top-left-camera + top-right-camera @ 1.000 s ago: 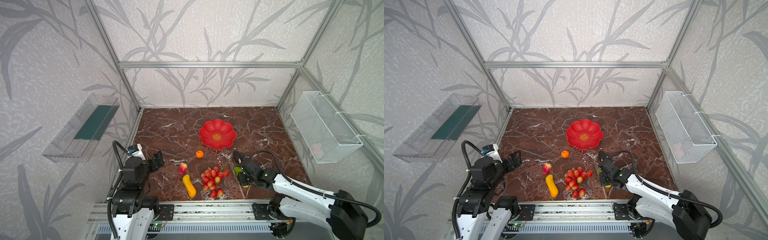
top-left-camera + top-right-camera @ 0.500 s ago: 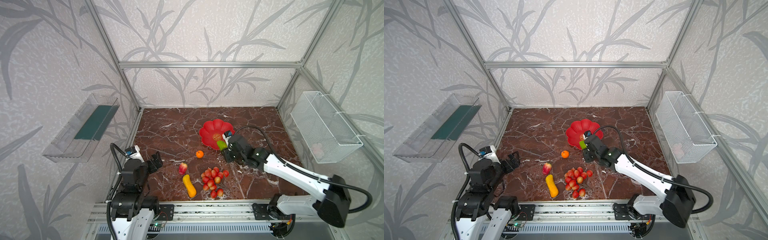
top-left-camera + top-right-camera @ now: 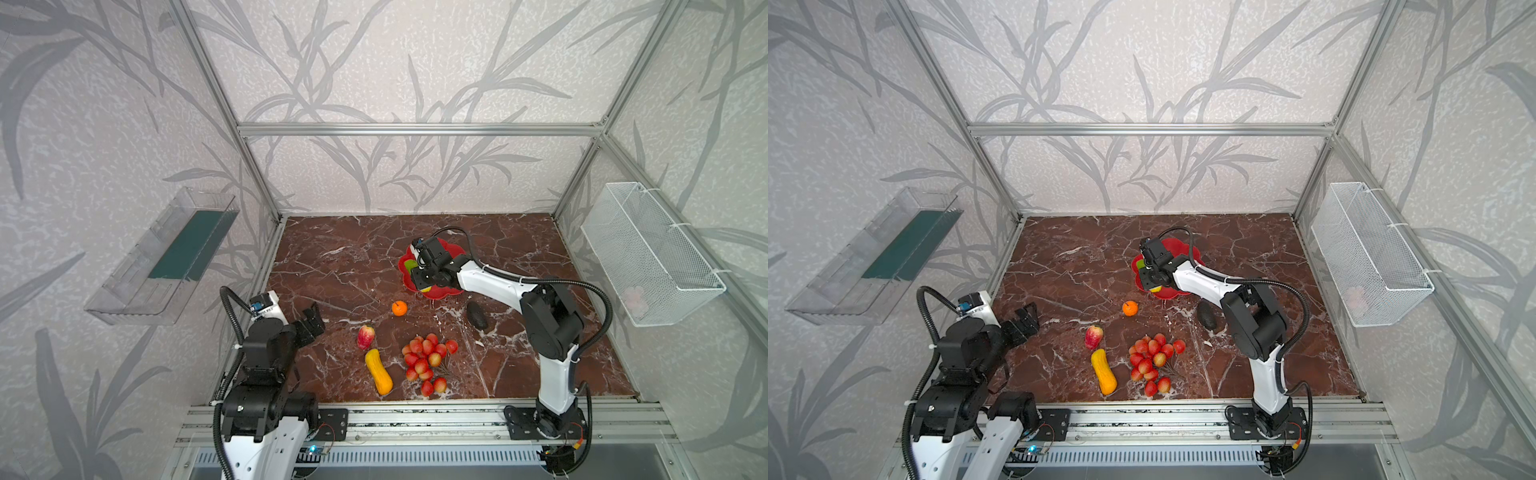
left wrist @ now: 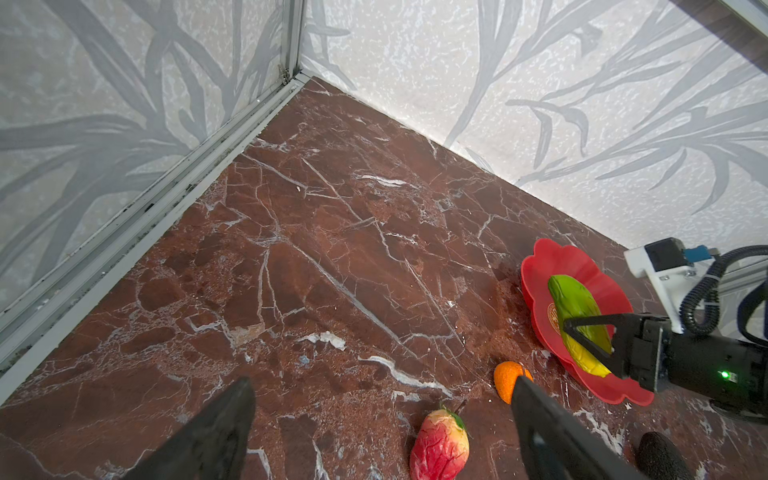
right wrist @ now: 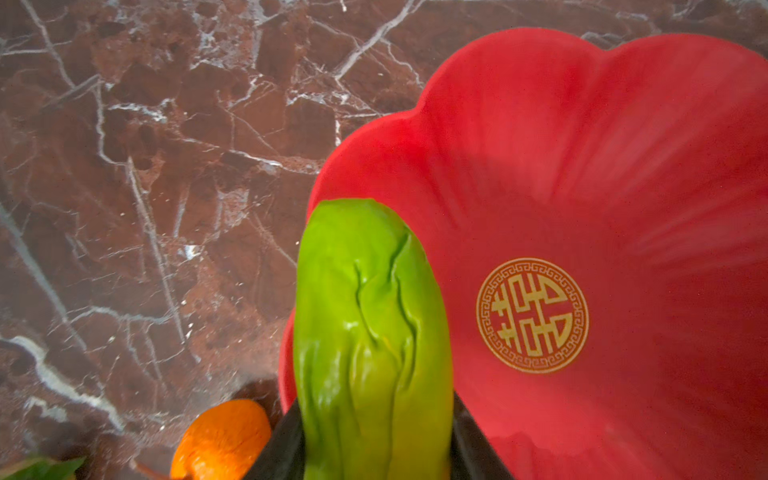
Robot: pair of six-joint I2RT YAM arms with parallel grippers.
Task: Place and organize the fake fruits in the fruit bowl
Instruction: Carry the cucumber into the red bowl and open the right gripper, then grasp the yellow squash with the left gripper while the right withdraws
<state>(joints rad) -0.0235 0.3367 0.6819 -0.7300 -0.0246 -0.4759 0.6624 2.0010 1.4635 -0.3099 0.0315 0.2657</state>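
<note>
Over left half of shallow glossy red flower-rimmed fruit bowl (image 5: 540, 83), gold emblem at centre: green-yellow oblong plastic fruit (image 5: 370, 316), clamped across its width in right gripper (image 4: 582, 332). Black fingers (image 5: 282, 453) partway closed on both flanks toward yellow end, green end sticking out ahead. Low over dish; cannot tell if touching it. Judged light and hollow, skin creased and waxy, so probably a bit squashy and slick; no need for a hard squeeze. Rounded, so likely to roll on sloped petals once let go; better laid flat beside emblem.

Well above front-left of dark red marble tabletop (image 3: 340, 257): left gripper (image 3: 312, 321), fingers spread wide, holding nothing.

Outside bowl, on marble: small orange plastic tangerine (image 3: 399, 308) just beside near rim; red-yellow plastic apple (image 3: 365, 337); yellow-orange oblong plastic fruit (image 3: 379, 372) just beside apple; bunch of small red-pink plastic cherries (image 3: 426, 361); dark plastic avocado (image 3: 476, 315) near right arm. All judged light, stiff-ish shells. Round ones: take across widest part. Oblongs: across narrow waist at mid-length. Cherry bunch probably floppy; take at centre where stems meet, expect dangling.
</note>
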